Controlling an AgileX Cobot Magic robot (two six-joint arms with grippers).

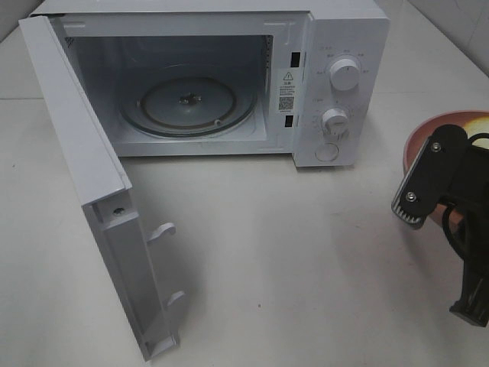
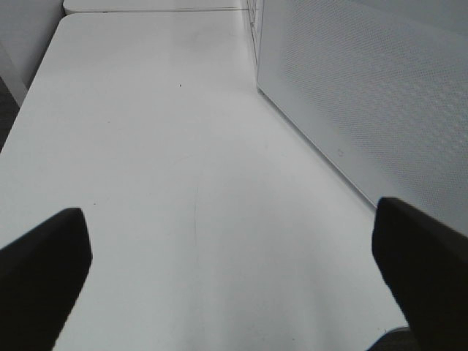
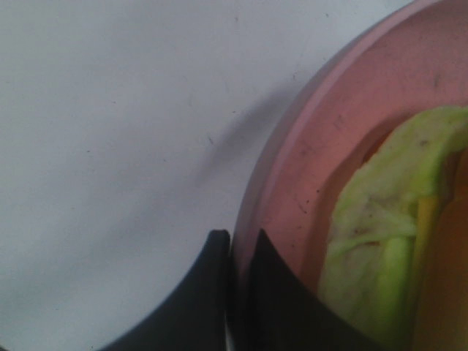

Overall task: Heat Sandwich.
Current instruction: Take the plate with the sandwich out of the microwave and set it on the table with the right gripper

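The sandwich [image 3: 387, 234], pale yellow-green with an orange edge, lies on the round pink plate [image 3: 329, 124]. My right gripper [image 3: 235, 238] is shut on the plate's rim, with one finger on each side of it. In the exterior high view the plate [image 1: 451, 122] sits at the far right, partly hidden by the right gripper [image 1: 414, 212], and only a pale bit of the sandwich [image 1: 478, 124] shows. The white microwave [image 1: 336, 76] stands at the back with its door [image 1: 84, 153] swung wide open and its glass turntable [image 1: 191, 103] bare. My left gripper [image 2: 230, 219] is open over the bare table.
The open door juts toward the table's front left, and its perforated outer face [image 2: 365, 95] stands close beside the left gripper. The white table [image 1: 290, 252] stretches between the microwave front and the plate. Two knobs [image 1: 344, 75] are on the microwave's right panel.
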